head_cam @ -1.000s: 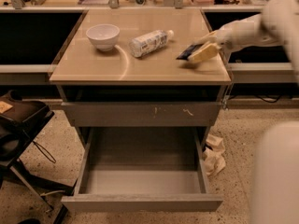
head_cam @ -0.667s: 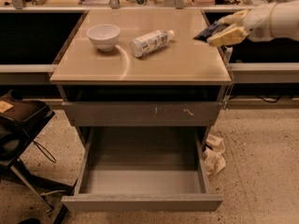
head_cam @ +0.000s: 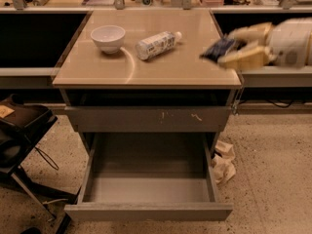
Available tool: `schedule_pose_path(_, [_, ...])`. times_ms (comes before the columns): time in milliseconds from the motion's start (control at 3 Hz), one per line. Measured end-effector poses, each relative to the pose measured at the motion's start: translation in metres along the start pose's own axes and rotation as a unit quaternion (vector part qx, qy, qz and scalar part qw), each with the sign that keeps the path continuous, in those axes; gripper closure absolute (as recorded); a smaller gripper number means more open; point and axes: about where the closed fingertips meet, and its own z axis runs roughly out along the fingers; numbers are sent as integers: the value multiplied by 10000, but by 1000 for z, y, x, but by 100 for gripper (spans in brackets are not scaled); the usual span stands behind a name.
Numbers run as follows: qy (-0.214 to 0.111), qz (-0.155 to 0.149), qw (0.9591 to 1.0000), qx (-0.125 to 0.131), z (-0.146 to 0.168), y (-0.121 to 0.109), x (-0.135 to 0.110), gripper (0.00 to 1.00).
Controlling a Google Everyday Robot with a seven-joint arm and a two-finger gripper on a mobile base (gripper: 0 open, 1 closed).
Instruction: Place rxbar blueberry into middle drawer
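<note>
The rxbar blueberry (head_cam: 220, 48), a dark navy bar, is held in my gripper (head_cam: 233, 50) above the right edge of the tan counter (head_cam: 161, 62), lifted off its surface. The gripper is shut on the bar and its cream arm reaches in from the right. The middle drawer (head_cam: 146, 212) is pulled wide open below, with a bare grey floor. It lies well below and left of the gripper.
A white bowl (head_cam: 107, 37) and a white plastic bottle (head_cam: 157, 44) lying on its side sit on the counter. A shut drawer front with pale scratch marks (head_cam: 146, 118) is above the open drawer. Crumpled paper (head_cam: 223, 161) lies on the floor at right; a black chair (head_cam: 19, 135) stands at left.
My gripper lifted the bar off the counter's right side, rose toward the back right, then came down and forward, now over the counter's right edge.
</note>
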Motion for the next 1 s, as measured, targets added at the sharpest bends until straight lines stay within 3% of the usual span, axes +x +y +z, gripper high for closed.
schedule_pose_path(333, [230,223,9982,-501,17,37,32,100])
schedule_pose_path(667, [514,188,9957,-744,30,51,51,100])
schedule_pose_path(1000, [948,149,9889,-1131,51,85,118,100])
